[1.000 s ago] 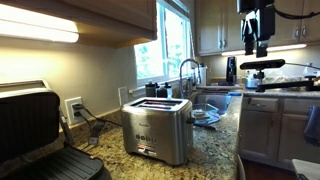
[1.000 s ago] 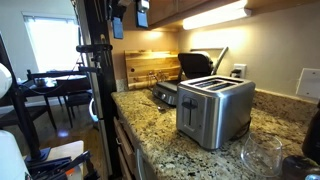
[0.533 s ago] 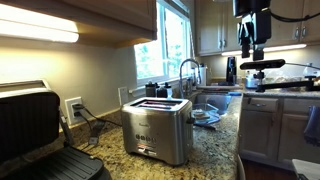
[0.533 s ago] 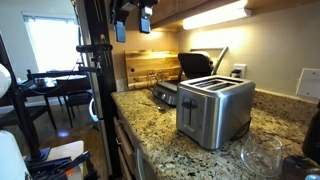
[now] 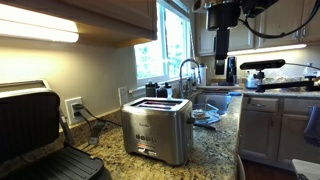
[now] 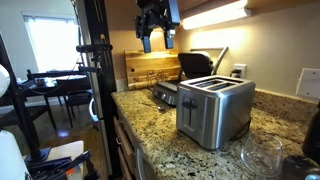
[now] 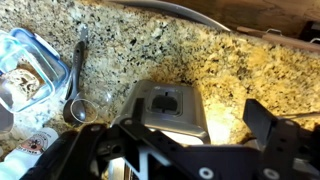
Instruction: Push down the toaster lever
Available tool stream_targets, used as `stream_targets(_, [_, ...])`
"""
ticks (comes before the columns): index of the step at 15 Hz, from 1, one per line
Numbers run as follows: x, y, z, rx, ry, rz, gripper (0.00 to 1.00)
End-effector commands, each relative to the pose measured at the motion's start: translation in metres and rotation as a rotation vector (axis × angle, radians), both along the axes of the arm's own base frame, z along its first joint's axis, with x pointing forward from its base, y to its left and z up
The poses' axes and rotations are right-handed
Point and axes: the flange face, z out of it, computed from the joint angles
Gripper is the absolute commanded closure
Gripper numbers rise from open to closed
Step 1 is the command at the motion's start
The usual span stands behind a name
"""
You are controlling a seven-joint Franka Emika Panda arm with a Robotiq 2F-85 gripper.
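The black two-finger Robotiq gripper [image 6: 158, 40] is seen high above the speckled granite counter [image 6: 150, 138], fingers spread wide, nothing held between them. The boxy brushed stainless-steel two-slot toaster [image 6: 215, 108] is stood on that counter, well below the gripper and apart from it.

Direction, per view:
- In an exterior view the toaster is found at approx. 4–5 o'clock from the gripper.
- In an exterior view the toaster [image 5: 157, 130] is found at approx. 7–8 o'clock from the gripper [image 5: 220, 48].
- In the wrist view the toaster [image 7: 168, 108] is framed between the spread fingers of the gripper [image 7: 175, 128], i.e. nearly straight under it.

Long axis in the wrist view is judged approx. 12–6, w/ a narrow end face toward 12 carrying a dark fitting; prob. the lever, but that can't be confirmed. Finger spread runs 9–3, i.e. across that axis.

A mostly vertical descent toward that narrow end is judged to be needed.
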Motion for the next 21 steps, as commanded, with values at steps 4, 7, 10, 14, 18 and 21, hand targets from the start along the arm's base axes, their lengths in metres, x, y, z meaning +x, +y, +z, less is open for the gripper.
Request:
stream_targets(4, [0.033, 0.004, -0.045, 0.069, -0.017, -0.198, 0.0])
stream_targets(7, [0.037, 0.006, -0.047, 0.062, 0.016, -0.174, 0.0])
stream_targets(10, [0.039, 0.005, -0.051, 0.067, 0.023, -0.186, 0.0])
stream_targets(14, [0.039, 0.005, -0.051, 0.068, 0.023, -0.187, 0.0])
stream_targets(18, [0.045, 0.001, -0.066, 0.055, 0.022, -0.21, 0.0])
stream_targets(21, [0.05, -0.009, -0.075, 0.066, 0.021, -0.216, 0.0])
